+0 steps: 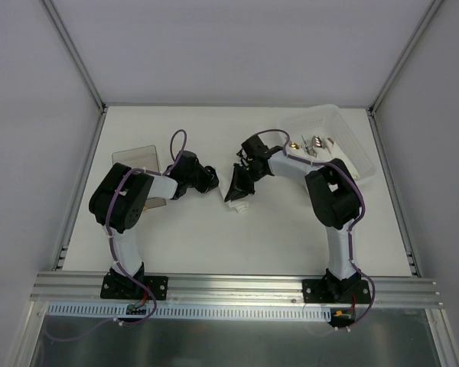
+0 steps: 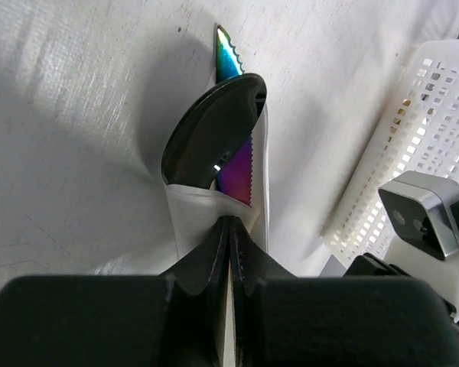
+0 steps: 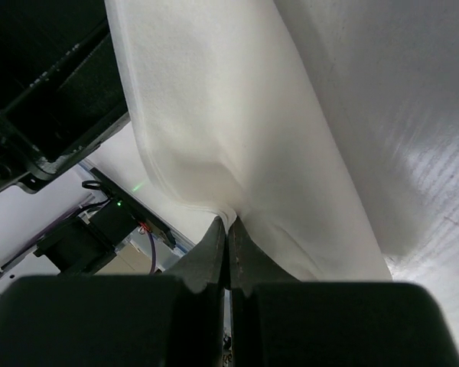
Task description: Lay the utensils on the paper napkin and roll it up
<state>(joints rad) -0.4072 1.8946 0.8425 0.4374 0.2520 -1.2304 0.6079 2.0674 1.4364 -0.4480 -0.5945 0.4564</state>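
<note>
Both my hands are pinched shut on the paper napkin (image 1: 236, 205) right now, roughly mid-desk (image 1: 214, 245), in between my two arms. My left hand (image 2: 229, 227) has its fingers pressed flat together with a fold of the white paper caught at the tips, no gap to speak of. The napkin sits as a loose sleeve around the utensils. In my left wrist view both poke out of its far open end. The spoon (image 2: 211, 138) shows its black oval bowl. The iridescent knife (image 2: 229, 63) crosses behind that bowl, and its serrated rainbow tip reaches past it. The handles are hidden inside the paper.

My right hand (image 3: 228, 227) is clamped the same way, fingertips meeting on a puckered edge of the napkin. The rest of the sheet spreads away from it in a wide soft curve. From that side the cutlery is hidden by paper.

From above, my hands come at the bundle from left and right, close to each other. I can't tell whether the bundle rests on the desk or hangs just off it. At the far right is the white plastic basket (image 1: 344, 138) with silver and gold cutlery (image 1: 314, 144) in it, well apart from the napkin. A white perforated basket wall (image 2: 413, 145) shows at the right of my left wrist view.
</note>
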